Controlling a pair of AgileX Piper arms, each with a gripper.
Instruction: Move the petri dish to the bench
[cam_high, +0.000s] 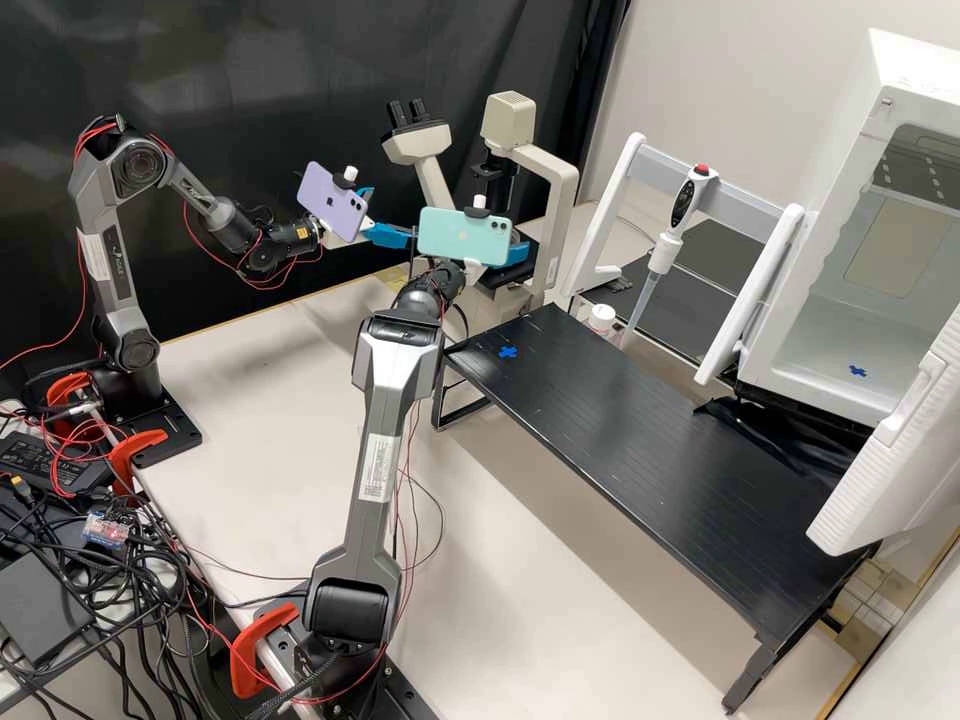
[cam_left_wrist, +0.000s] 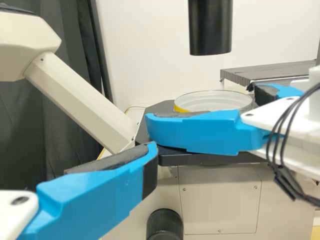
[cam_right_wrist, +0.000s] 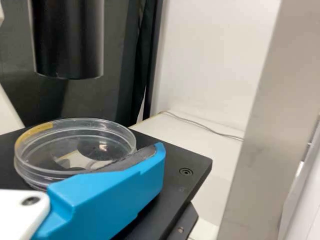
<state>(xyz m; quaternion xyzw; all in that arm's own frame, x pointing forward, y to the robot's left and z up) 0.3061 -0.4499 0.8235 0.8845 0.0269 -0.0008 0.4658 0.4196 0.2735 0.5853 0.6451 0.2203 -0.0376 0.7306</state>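
Right wrist view: the clear, round plastic petri dish (cam_right_wrist: 75, 145) sits level at the black microscope stage (cam_right_wrist: 186, 159), with a yellow mark (cam_right_wrist: 40, 131) at its rim. The white-and-blue right gripper (cam_left_wrist: 202, 107) is right at the dish; whether it has clamped it, I cannot tell. In the high view the left gripper (cam_high: 390, 222) is released, its blue fingers apart and nothing held.

The dish should be light and stiff but thin-walled — likely slick, and apt to crack if squeezed hard. Its stacked rims suggest a lid over a base, so pinching only the upper edge could bring up the lid alone. Better to take the side wall low down, at opposite points across the full width, with modest, even pressure. Keep it level, as I cannot tell whether it contains anything, and keep it away from the black cylinder (cam_right_wrist: 67, 42) overhead.
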